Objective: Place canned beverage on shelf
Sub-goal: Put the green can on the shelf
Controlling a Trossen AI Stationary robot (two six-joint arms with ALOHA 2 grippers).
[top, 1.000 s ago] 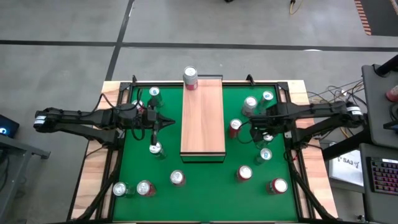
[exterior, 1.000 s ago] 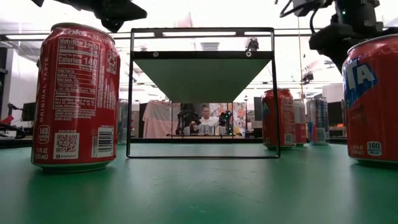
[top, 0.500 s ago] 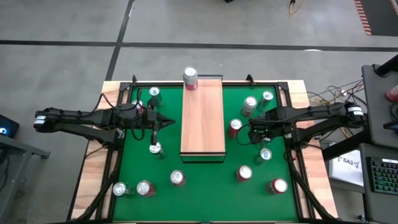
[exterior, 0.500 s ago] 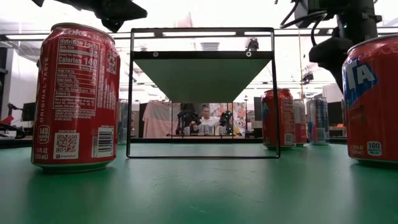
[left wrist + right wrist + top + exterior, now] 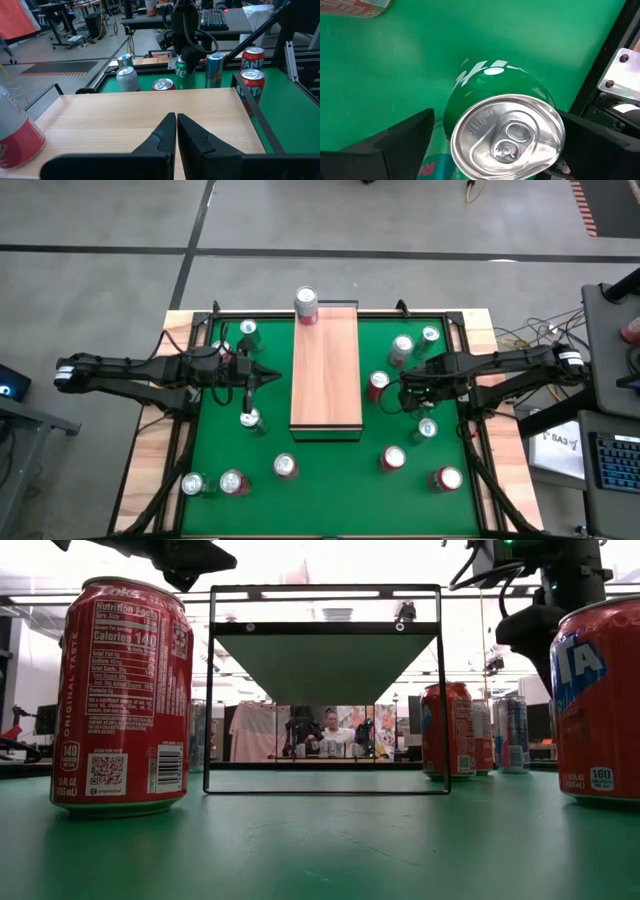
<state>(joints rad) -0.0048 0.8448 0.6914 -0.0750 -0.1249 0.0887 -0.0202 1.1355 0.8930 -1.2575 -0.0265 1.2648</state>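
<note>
Since a second ago my right tool (image 5: 410, 392) has shifted slightly inward and lower over the green surface (image 5: 330, 470); my left tool (image 5: 268, 376) has not moved. My right tool now stands spread wide, one finger on each side of an upright green can (image 5: 492, 135), not yet pressing it. My left tool (image 5: 176, 131) is clenched shut on nothing, poised just beside the left long edge of the shelf (image 5: 326, 370).

The shelf lies lengthwise down the middle of the surface. One red-and-silver can (image 5: 306, 306) stands at its far end; the rest of the board is bare wood.

Beside my right tool a red can (image 5: 378, 386) stands close to the shelf's right edge, a silver can (image 5: 401, 350) farther back, and another can (image 5: 427, 429) nearer the front. Open green lies between the shelf's near end and the front cans.
</note>
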